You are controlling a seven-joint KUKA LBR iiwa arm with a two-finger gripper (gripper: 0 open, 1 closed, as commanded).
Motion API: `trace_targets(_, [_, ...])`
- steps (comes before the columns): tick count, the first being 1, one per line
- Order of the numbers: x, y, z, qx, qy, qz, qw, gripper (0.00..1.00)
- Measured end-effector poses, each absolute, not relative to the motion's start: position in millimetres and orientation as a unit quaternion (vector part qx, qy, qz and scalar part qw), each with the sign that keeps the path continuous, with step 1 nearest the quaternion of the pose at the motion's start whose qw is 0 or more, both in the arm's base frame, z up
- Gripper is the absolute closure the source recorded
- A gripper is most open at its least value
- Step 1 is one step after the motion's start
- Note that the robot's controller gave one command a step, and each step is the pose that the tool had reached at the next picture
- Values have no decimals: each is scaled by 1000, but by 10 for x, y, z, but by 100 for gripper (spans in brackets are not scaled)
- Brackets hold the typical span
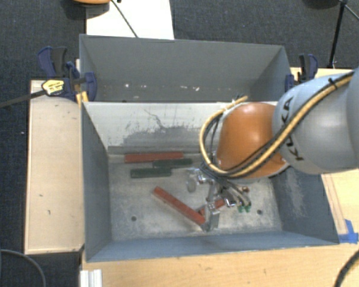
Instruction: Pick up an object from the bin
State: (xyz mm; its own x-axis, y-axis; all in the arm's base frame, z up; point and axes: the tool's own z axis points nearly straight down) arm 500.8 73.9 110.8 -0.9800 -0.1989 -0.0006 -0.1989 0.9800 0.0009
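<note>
My gripper [212, 213] is low over the bin floor, right of centre and near the front wall. Its lower end is at the right end of a long red stick [176, 204] that lies slanted on the floor, running up to the left. Whether it touches the stick I cannot tell. Just right of the gripper, part of another red stick [245, 206] peeks out from behind it.
Farther back on the floor lie a dark green stick [151, 172] and, behind it along the back wall's foot, another red stick [154, 157], both roughly level. The arm's orange cover and cables hang over the right half of the bin.
</note>
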Motion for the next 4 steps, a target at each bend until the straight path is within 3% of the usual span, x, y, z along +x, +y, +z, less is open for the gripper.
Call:
trace_targets(1, [4784, 230, 721, -285, 959, 0, 1, 100])
trace_targets(2, [4827, 241, 744, -283, 959, 0, 9, 0])
trace_targets(3, [4826, 240, 745, -282, 959, 0, 9, 0])
trace_targets(4, [4910, 709, 979, -263, 965, 0, 0, 0])
